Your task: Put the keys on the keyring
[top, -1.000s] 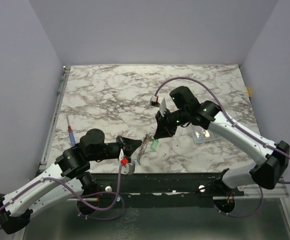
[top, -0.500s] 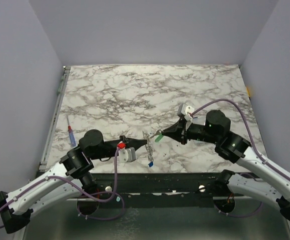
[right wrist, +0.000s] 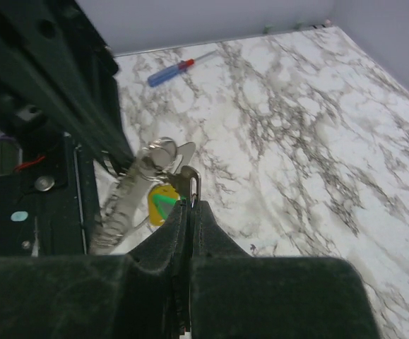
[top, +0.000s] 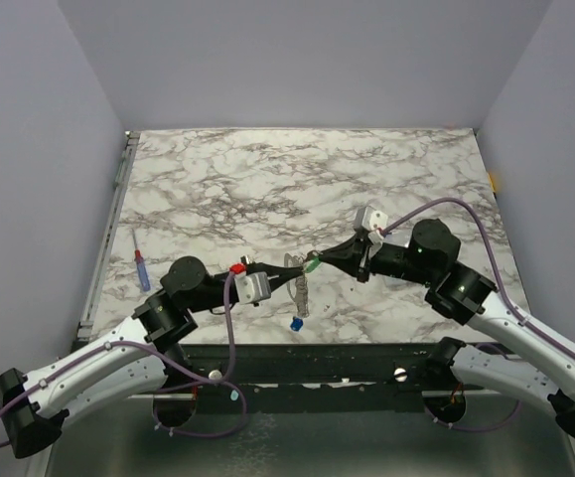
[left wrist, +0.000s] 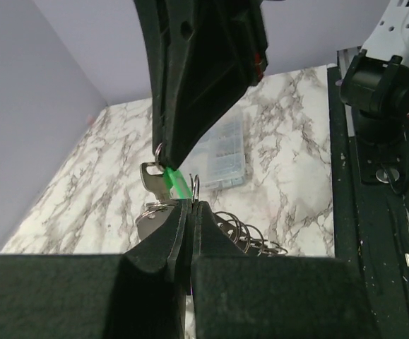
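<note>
- Both arms have swung inward; tips almost meet above the table (top: 267, 179).
- The left gripper (top: 287, 282) pinches the keyring (top: 301, 290), blue key (top: 296, 323) dangling beneath.
- The right gripper (top: 314, 264) pinches the green key (top: 310, 266) beside it.
- Threading in hand; next, the key's hole must slip onto the ring.

Field notes: both arms meet over the near half of the table (top: 267, 179). The left gripper (top: 289, 282) points in from the left, the right gripper (top: 319, 263) from the right. I see the keyring (top: 302, 290) between them, at the left gripper's tips, with the first key (top: 296, 323) dangling below it. The second key (left wrist: 174, 182) sits at the right gripper's tips. The screwdriver (top: 142, 268) lies well apart, by the table's left edge. The box (left wrist: 222, 152) lies on the table behind the right gripper.
</note>
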